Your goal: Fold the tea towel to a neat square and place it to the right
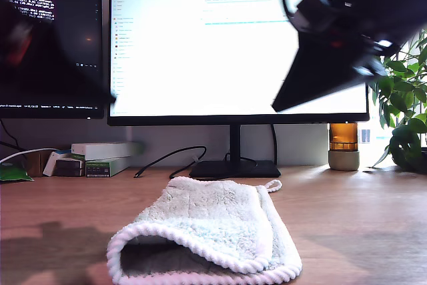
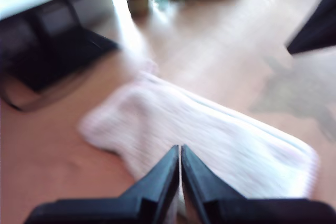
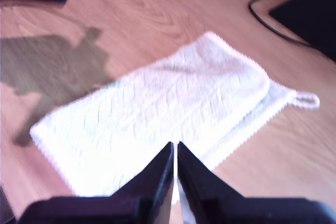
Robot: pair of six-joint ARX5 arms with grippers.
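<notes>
The first gripper [image 2: 180, 153] hangs above the wooden desk [image 2: 226, 40], its dark fingers [image 2: 165, 174] pressed together with only a sliver between the tips. Just beyond and beneath the fingertips lies the tea towel [image 2: 210, 140], folded, pale and blurred.

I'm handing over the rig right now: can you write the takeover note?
My first gripper: shut, empty, raised above the tea towel.
My second gripper: shut, empty, also above it.
Towel: folded over once into a long strip, lying on the desk in front of the monitor, hanging loop at its far end.
Done: first fold.
Left: fold again to a square, then move it aside to the right as the task asks.
</notes>
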